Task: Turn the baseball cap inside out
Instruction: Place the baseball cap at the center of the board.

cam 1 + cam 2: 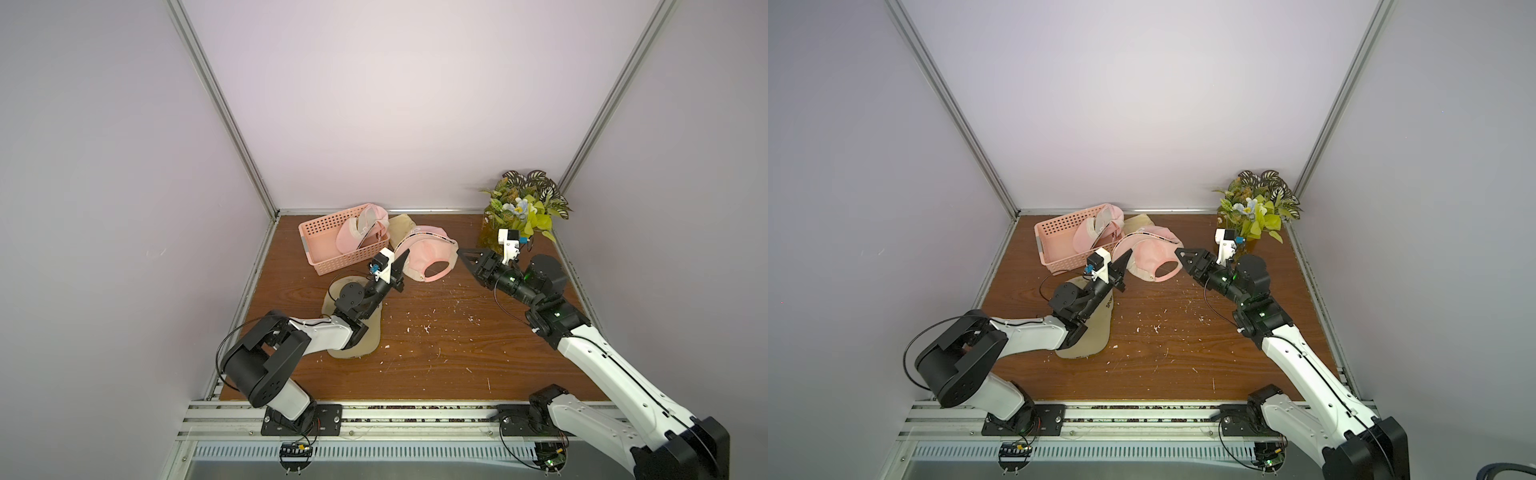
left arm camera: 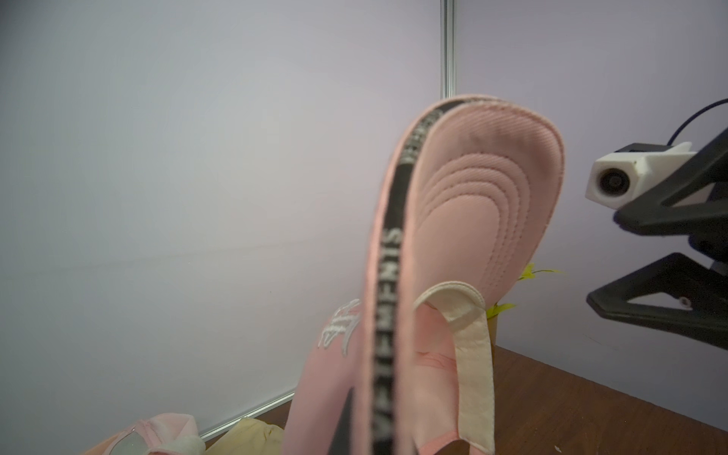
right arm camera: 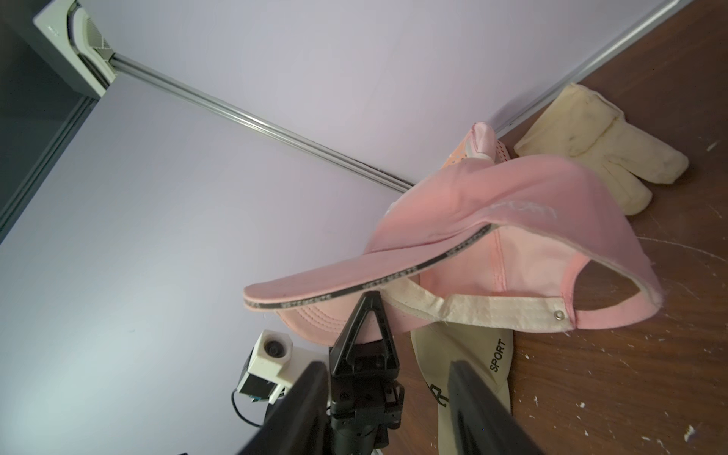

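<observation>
A pink baseball cap (image 1: 428, 257) (image 1: 1152, 257) with a black lettered band along its brim edge hangs lifted at the back middle of the table. My left gripper (image 1: 405, 254) (image 1: 1128, 254) is shut on the cap's brim from the left. In the left wrist view the brim (image 2: 453, 220) rises straight in front of the camera, and the beige sweatband (image 2: 472, 354) hangs loose. My right gripper (image 1: 463, 257) (image 1: 1179, 252) (image 2: 602, 258) stands open just right of the cap, apart from it, with nothing between its fingers (image 3: 311, 386). The crown and back opening (image 3: 512, 220) face the right wrist camera.
A pink perforated basket (image 1: 345, 259) at the back left holds another pink cap (image 1: 357, 232). A beige cap (image 1: 357, 336) marked SPORT lies under my left arm. Beige cloth (image 3: 591, 149) lies by the back wall. A plant (image 1: 523, 208) stands in the back right corner. White flecks dot the table.
</observation>
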Tool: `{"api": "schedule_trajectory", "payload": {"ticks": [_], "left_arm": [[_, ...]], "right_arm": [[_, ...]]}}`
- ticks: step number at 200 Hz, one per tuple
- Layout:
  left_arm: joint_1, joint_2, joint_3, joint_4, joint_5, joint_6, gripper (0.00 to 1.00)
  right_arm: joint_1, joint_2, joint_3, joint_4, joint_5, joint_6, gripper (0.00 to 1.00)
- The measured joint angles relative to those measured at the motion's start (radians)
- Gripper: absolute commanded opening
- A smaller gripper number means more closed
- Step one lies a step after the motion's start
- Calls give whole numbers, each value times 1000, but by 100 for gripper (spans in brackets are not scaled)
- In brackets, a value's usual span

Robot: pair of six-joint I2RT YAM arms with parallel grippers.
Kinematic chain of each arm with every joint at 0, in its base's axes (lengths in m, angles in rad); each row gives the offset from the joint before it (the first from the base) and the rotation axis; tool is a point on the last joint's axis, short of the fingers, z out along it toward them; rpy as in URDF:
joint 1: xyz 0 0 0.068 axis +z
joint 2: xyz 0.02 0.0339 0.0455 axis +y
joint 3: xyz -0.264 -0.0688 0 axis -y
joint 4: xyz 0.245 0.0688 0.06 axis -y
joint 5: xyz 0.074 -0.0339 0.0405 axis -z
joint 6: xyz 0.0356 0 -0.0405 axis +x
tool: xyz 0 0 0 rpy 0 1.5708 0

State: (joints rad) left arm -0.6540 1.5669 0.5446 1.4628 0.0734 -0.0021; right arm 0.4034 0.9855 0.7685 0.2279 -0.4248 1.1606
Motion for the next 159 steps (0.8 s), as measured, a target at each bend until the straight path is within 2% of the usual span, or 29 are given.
{"api": "schedule_trajectory", "payload": {"ticks": [50, 159], "left_arm": [[0, 16, -12, 64, 44, 21, 0], [-15, 16, -13, 83, 84, 48, 0]], "right_arm": [[-19, 5, -18, 26, 9, 77, 58], [-24, 116, -18, 98, 59, 119, 54]]}}
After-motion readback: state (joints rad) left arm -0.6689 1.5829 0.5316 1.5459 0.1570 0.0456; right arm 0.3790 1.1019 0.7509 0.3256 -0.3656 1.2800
